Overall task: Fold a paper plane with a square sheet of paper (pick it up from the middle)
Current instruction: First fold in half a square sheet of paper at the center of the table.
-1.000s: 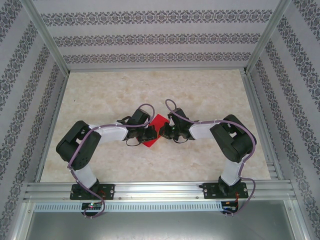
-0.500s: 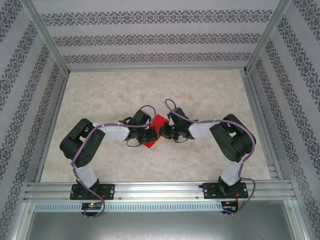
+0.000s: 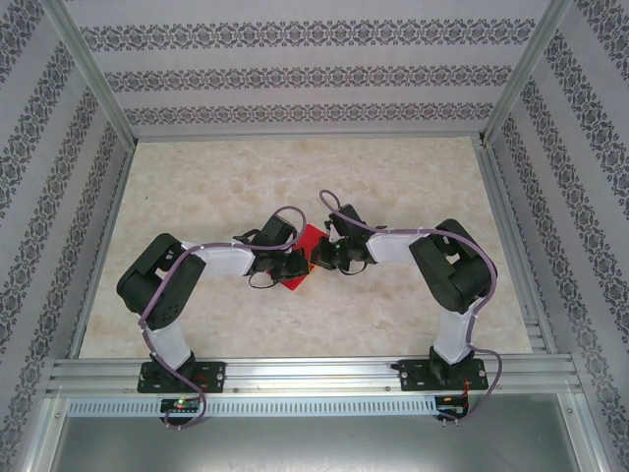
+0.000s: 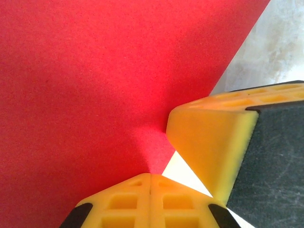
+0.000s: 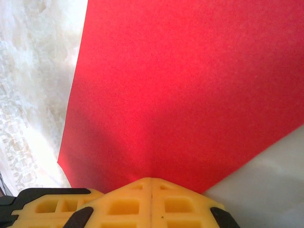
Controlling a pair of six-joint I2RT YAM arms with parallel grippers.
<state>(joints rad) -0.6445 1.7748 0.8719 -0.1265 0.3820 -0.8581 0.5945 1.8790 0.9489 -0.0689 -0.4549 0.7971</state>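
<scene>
Two arms meet over the middle of the marble-patterned tabletop (image 3: 393, 187), where we see the square sheet of paper (image 3: 313, 240) as a bright red patch between them. The left arm (image 3: 221, 259) reaches it from 9 o'clock and the right arm (image 3: 393, 248) from 3 o'clock. The two wrists hide much of the sheet from overhead, and we cannot tell there whether it lies flat or is lifted. On the left wrist camera the left jaws are pressed together, their yellow fingers (image 4: 142, 202) meeting in a tight seam at 6 o'clock, with a corner of the red paper running down into that seam. A second yellow finger (image 4: 209, 142) with a dark pad stands just beside them at 4 o'clock, a sliver of pale tabletop between. On the right wrist camera the right jaws are likewise closed on the sheet's edge at 6 o'clock. There the red paper fans out toward 12 o'clock, and tabletop shows at 9 and 4 o'clock.
</scene>
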